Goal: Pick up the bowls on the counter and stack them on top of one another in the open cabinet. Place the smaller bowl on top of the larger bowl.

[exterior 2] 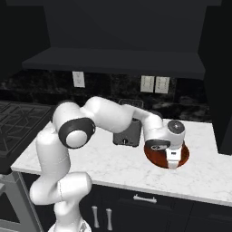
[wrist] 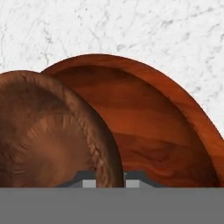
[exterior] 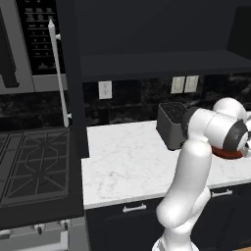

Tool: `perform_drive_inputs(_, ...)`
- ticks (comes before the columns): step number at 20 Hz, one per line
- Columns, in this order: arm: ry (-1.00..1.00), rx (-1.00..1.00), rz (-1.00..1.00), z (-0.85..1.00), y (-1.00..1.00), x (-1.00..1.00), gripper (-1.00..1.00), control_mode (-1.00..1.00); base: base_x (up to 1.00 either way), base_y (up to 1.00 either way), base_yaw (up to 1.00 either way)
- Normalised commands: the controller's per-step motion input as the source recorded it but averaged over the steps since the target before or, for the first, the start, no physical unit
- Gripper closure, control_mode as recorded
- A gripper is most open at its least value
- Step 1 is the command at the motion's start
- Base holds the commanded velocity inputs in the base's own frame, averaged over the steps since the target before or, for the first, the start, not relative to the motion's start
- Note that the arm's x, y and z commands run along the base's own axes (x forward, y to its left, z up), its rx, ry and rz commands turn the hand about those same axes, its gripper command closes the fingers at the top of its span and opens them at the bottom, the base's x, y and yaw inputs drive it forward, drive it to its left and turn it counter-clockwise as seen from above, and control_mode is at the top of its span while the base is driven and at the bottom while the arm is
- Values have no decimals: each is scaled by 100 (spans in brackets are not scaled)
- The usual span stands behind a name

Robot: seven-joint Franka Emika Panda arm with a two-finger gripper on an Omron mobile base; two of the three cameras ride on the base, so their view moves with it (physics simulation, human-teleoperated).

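Observation:
In the hand view the smaller bowl (wrist: 48, 140), dark brown and deep, is at the left with its rim pinched between my gripper's (wrist: 109, 181) two tips, so the gripper is shut on it. Behind it and to the right is the larger bowl (wrist: 166, 131), wide and reddish, resting on the counter (wrist: 131, 26). The right base view has my gripper (exterior 2: 172, 162) pointing down over the larger bowl (exterior 2: 156, 159) at the counter's (exterior 2: 108, 167) right end. I cannot tell whether the small bowl touches the large one. The open cabinet's dark shelf (exterior 2: 113, 61) runs above.
A dark toaster (exterior 2: 127, 134) stands just left of the bowls near the backsplash. The black stovetop (exterior: 29, 162) lies at the left with the steel microwave (exterior: 34, 44) above it. A dark cabinet wall (exterior 2: 222, 90) rises at the counter's right end.

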Motion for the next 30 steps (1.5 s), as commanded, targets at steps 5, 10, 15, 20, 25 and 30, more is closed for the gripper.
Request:
perform_drive_inputs(5,1,0,1,-21,-14,25,100,-100,0,0,0)
perform_drive_inputs(10,0,6,0,-2,-32,0,100,-100,0,0,0)
perform_drive_inputs(15,0,1,0,0,-3,0,-100,-100,0,0,0)
perform_drive_inputs(20,0,0,0,7,0,0,-100,-100,0,0,0)
perform_drive_inputs(25,-2,0,0,34,2,0,-100,-100,0,0,0)
perform_drive_inputs(30,-1,-9,0,55,21,-1,-100,-100,0,0,0)
